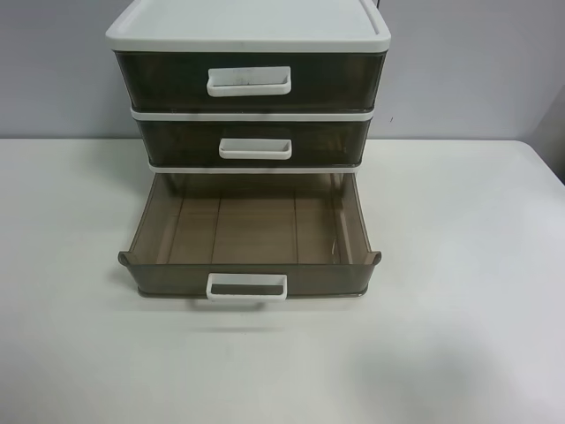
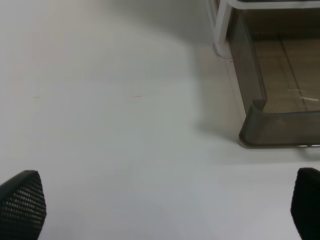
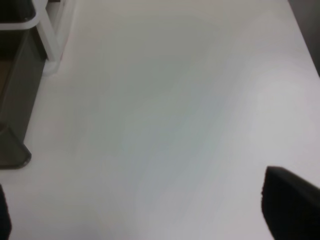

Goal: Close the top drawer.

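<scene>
Closure of the top drawer [image 1: 168,81] seemed already achieved; its front, with the scuffed white handle [image 1: 248,80], was seen flush under the cabinet lid [image 1: 247,22], above the shut middle drawer [image 1: 177,141]; only the bottom drawer [image 1: 252,231] was pulled out over the table [image 1: 459,309]. The left gripper [image 2: 160,210] was held spread and empty near that drawer's corner; the right gripper [image 3: 150,215] was likewise parted, nothing grasped. At most, a confirming push on the top front was judged to be called for.
</scene>
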Controlling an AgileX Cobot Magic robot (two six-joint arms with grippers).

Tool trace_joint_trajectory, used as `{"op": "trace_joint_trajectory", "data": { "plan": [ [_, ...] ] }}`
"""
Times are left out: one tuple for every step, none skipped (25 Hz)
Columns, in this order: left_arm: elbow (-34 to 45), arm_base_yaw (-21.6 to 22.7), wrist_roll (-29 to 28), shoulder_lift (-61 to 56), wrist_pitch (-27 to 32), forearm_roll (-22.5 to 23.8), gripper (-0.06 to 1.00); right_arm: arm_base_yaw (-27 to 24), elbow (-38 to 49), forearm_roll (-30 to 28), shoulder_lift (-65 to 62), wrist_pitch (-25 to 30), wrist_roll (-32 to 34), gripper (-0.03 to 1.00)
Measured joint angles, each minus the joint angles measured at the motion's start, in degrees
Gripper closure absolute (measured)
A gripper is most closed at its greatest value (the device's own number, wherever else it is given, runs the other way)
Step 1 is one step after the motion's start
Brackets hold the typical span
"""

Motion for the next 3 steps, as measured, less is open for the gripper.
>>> {"op": "trace_joint_trajectory", "data": {
  "plan": [
    [0.00, 0.00, 0.00, 0.00, 0.00, 0.00, -0.05, 0.00, 0.00, 0.00, 0.00, 0.00, 0.00, -0.02],
    [0.00, 0.00, 0.00, 0.00, 0.00, 0.00, -0.05, 0.00, 0.00, 0.00, 0.00, 0.00, 0.00, -0.02],
    [0.00, 0.00, 0.00, 0.00, 0.00, 0.00, -0.05, 0.00, 0.00, 0.00, 0.00, 0.00, 0.00, -0.02]
  ]
}}
